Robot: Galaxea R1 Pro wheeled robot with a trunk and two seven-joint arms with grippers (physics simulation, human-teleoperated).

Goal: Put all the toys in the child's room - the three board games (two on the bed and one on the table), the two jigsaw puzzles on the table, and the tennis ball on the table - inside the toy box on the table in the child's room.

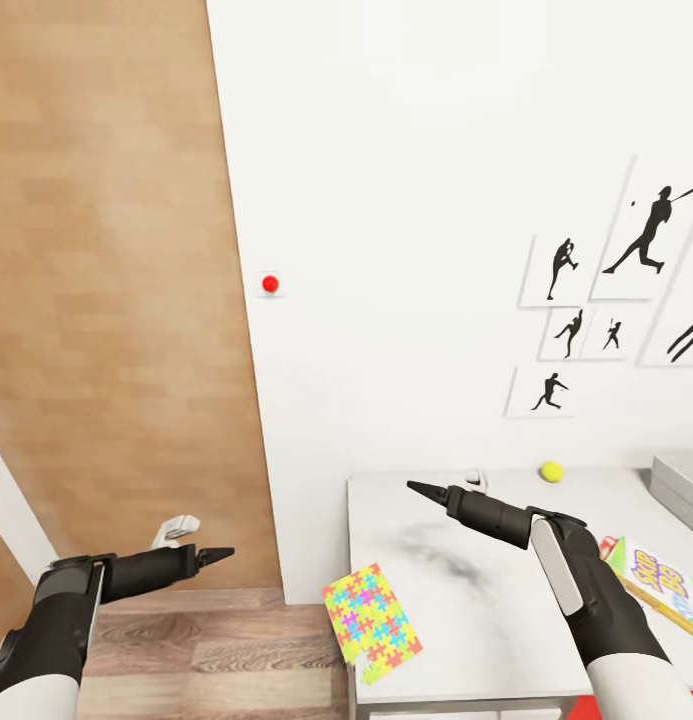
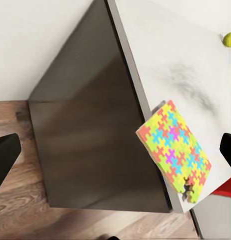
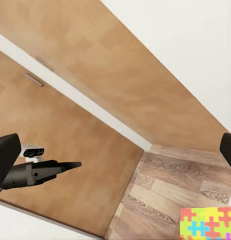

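Risk first: jigsaw puzzles [image 1: 372,624] hang over the near left corner of the table [image 1: 456,570], lower centre of the head view, so a clumsy nudge could tip them to the floor. My left gripper [image 1: 218,553], lower left, hangs over the wood floor, jaws apart in its wrist view, holding nothing. My right gripper [image 1: 426,490], centre right, hovers above the tabletop, also empty and spread in its wrist view. Tennis ball [image 1: 552,471] sits near the wall and could roll if bumped. Board game [image 1: 664,585] lies at the right edge; the grey corner at the far right looks like the toy box [image 1: 681,485].

Jigsaw puzzle [image 1: 371,623] overhangs the table's [image 1: 456,640] near-left corner, tennis ball [image 1: 552,471] behind
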